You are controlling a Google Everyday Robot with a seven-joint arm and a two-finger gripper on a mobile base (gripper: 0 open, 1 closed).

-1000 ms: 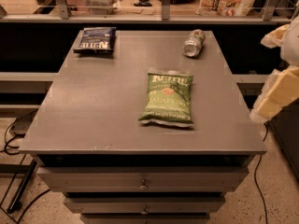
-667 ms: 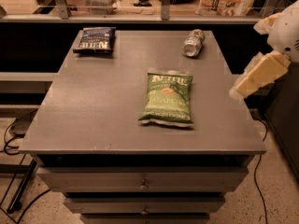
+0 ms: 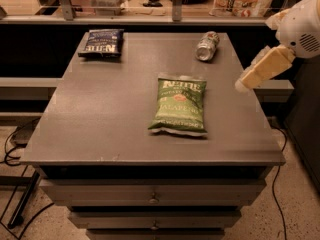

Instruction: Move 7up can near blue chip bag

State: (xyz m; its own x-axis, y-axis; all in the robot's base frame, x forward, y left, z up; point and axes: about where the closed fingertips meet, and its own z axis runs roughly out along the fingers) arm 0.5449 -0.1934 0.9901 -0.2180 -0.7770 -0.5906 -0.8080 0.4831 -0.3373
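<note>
The 7up can (image 3: 207, 45) lies on its side near the far right corner of the grey table (image 3: 110, 114), silver with green sides. The blue chip bag (image 3: 101, 42) lies flat at the far left corner, well apart from the can. My gripper (image 3: 246, 82) reaches in from the right edge of the view, above the table's right side, below and to the right of the can. It touches nothing.
A larger green jalapeno chip bag (image 3: 180, 104) lies flat in the middle of the table. Drawers (image 3: 152, 198) sit under the tabletop. A glass-fronted counter (image 3: 170, 4) runs behind the table. Cables (image 3: 12, 149) lie on the floor at left.
My arm has swung leftward from the right edge, bringing the gripper over the table's right side, closer to the can. The can and both bags have not moved.
</note>
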